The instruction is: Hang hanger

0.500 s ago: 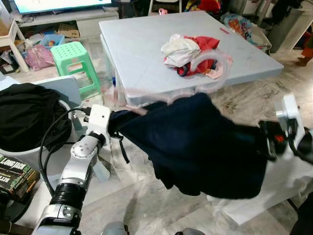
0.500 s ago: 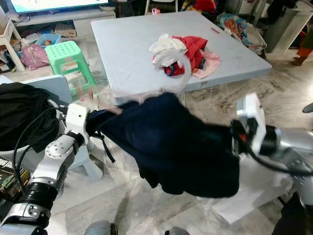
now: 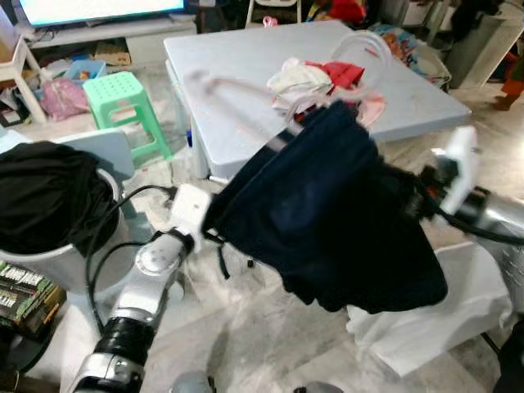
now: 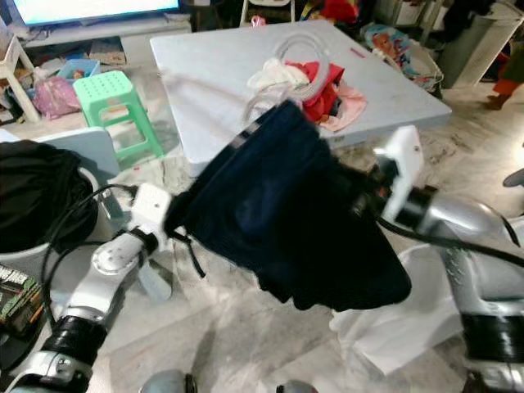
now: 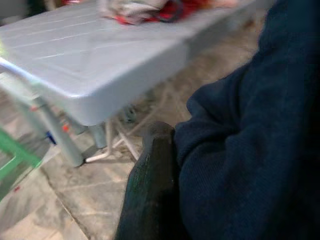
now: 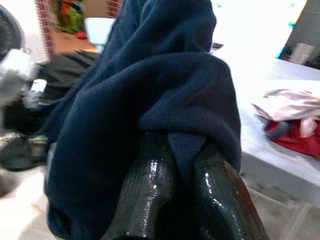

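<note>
Here, view by view:

Left eye view, garment: a dark navy garment [image 3: 336,221] hangs stretched between the two arms, above the marble floor [image 3: 237,327] and in front of the pale blue worktop [image 3: 237,74].
Left eye view, hanger: a translucent pinkish hanger [image 3: 282,94], blurred, sits at the garment's upper edge with its hook rising over the clothes pile [image 3: 323,78] on the worktop.
Left eye view, left end effector: the left end effector [image 3: 211,231] meets the garment's lower left corner; its fingers are hidden by cloth.
Right eye view, right end effector: the right end effector [image 4: 367,196] is buried in the garment's right side, well below the hanger's hook.
Right eye view, surroundings: a green stool [image 4: 115,102] stands left of the worktop; a bin of black cloth [image 4: 37,196] sits by the left arm.
Left wrist view: one black finger [image 5: 152,195] lies against the navy cloth; whether it grips, I cannot tell.
Right wrist view: both black fingers [image 6: 150,190] are closed on a fold of the garment pinched between them.
</note>
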`<state>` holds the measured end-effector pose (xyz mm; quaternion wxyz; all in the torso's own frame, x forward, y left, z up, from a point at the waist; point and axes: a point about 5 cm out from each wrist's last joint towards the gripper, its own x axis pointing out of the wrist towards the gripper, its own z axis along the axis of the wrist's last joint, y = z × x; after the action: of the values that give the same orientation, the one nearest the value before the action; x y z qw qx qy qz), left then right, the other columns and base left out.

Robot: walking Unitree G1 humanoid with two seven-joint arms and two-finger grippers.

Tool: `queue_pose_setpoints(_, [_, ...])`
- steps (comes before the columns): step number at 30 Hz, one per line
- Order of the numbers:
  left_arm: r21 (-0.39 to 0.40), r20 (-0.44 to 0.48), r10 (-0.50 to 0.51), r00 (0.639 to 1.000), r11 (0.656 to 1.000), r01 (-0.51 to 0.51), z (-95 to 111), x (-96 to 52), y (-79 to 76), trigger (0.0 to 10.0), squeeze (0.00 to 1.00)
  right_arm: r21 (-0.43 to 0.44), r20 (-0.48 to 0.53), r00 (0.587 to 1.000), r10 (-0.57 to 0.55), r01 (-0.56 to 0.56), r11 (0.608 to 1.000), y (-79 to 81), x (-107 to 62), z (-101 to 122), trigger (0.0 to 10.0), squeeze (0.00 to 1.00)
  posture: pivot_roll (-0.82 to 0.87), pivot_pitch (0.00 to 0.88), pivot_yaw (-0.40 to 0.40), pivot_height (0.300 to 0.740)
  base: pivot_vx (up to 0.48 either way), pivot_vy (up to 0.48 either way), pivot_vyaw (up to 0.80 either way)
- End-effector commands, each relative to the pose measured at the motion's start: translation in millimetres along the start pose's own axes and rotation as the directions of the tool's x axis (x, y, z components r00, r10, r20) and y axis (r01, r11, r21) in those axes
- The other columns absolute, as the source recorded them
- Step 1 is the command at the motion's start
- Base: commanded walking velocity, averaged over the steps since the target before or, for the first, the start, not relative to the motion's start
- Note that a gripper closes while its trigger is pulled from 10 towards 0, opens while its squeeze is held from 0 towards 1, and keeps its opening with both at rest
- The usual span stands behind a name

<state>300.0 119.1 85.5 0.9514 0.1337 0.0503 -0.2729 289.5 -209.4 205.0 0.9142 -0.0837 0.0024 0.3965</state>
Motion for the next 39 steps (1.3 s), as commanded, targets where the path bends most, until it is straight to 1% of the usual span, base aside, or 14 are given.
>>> queue_pose_setpoints(1, [0.084,-0.005,-0.082,0.997,0.993,0.082,-0.1,-2.1,-8.7,10.0,1.00,-0.046,0.025,0.999,-0.026,0.027,0.999,0.4,6.8,5.2,10.0,0.00,-0.04,0.000,-0.008,0.740,0.000,0.000,0.00])
queue_pose_setpoints(4, [0.133,-0.013,-0.120,0.993,0.984,0.121,-2.3,-6.5,-14.3,10.0,1.00,-0.125,-0.046,0.999,-0.008,0.002,0.992,9.3,14.6,-8.7,10.0,0.00,-0.04,0.000,-0.008,0.740,0.000,0.000,0.00])
queue_pose_setpoints(6, [0.141,-0.014,-0.122,0.992,0.982,0.123,-2.6,-7.1,-14.6,10.0,1.00,-0.132,-0.054,0.999,-0.005,-0.002,0.991,10.4,15.8,-11.0,10.0,0.00,-0.04,0.000,-0.008,0.740,0.000,0.000,0.00])
queue_pose_setpoints(7, [0.184,-0.022,-0.139,0.990,0.973,0.141,-3.9,-10.1,-14.8,10.0,1.00,-0.166,-0.076,0.997,0.007,-0.020,0.986,13.3,18.9,-17.8,10.0,0.00,-0.04,0.000,-0.010,0.740,0.000,0.000,0.00])
queue_pose_setpoints(9, [0.213,-0.027,-0.153,0.988,0.965,0.155,-3.9,-12.4,-14.5,10.0,1.00,-0.198,-0.090,0.996,0.007,-0.024,0.980,13.6,21.0,-22.1,10.0,0.00,-0.03,0.000,-0.012,0.740,0.000,0.000,0.00])
queue_pose_setpoints(12, [0.197,-0.041,-0.163,0.986,0.966,0.168,-5.1,-15.4,-14.2,10.0,1.00,-0.224,-0.107,0.994,-0.003,-0.022,0.974,11.5,22.3,-26.9,10.0,0.00,-0.03,0.000,-0.012,0.740,0.000,0.000,0.00])
queue_pose_setpoints(15, [0.282,0.001,-0.273,0.962,0.923,0.261,-0.4,-23.9,-20.2,10.0,1.00,-0.304,-0.191,0.982,-0.005,-0.054,0.951,7.1,20.7,-40.1,10.0,0.00,-0.03,0.000,-0.013,0.740,0.000,0.000,0.00])
queue_pose_setpoints(17, [0.296,0.007,-0.316,0.949,0.907,0.300,-0.6,-30.2,-20.8,10.0,1.00,-0.345,-0.234,0.972,-0.014,-0.069,0.936,3.1,18.6,-48.4,10.0,0.00,-0.03,0.000,-0.013,0.740,0.000,0.000,0.00])
queue_pose_setpoints(19, [0.283,0.014,-0.304,0.953,0.915,0.288,-0.6,-33.5,-16.7,10.0,1.00,-0.349,-0.252,0.968,-0.015,-0.076,0.934,1.2,18.0,-53.3,10.0,0.00,-0.03,0.000,-0.014,0.740,0.000,0.000,0.00])
queue_pose_setpoints(22, [0.293,0.016,-0.335,0.942,0.902,0.316,1.1,-39.9,-15.7,10.0,1.00,-0.360,-0.277,0.961,0.014,-0.118,0.925,2.0,18.1,-59.3,10.0,0.00,-0.02,0.000,-0.018,0.740,0.000,0.000,0.00])
queue_pose_setpoints(26, [0.245,0.035,-0.449,0.893,0.870,0.428,5.8,-51.4,-22.0,10.0,1.00,-0.312,-0.342,0.928,0.146,-0.259,0.914,9.7,17.0,-70.0,10.0,0.00,-0.02,0.001,-0.018,0.740,0.000,0.000,0.00])
queue_pose_setpoints(29, [0.235,0.069,-0.417,0.906,0.890,0.392,10.9,-52.7,-10.0,10.0,1.00,-0.285,-0.375,0.895,0.240,-0.357,0.890,13.2,11.7,-72.1,10.0,0.00,-0.01,0.002,-0.019,0.740,0.000,0.000,0.00])
queue_pose_setpoints(32, [0.271,0.047,-0.420,0.906,0.879,0.393,8.4,-56.3,-0.6,10.0,1.00,-0.249,-0.394,0.864,0.314,-0.429,0.868,11.8,5.2,-68.8,10.0,0.00,-0.01,0.006,-0.023,0.740,0.000,0.000,0.00])
queue_pose_setpoints(39, [0.255,0.034,-0.428,0.903,0.877,0.406,8.2,-59.6,7.8,10.0,1.00,-0.231,-0.412,0.838,0.357,-0.475,0.849,4.8,0.6,-63.9,10.0,0.00,-0.02,0.008,-0.026,0.740,0.000,0.000,0.00])
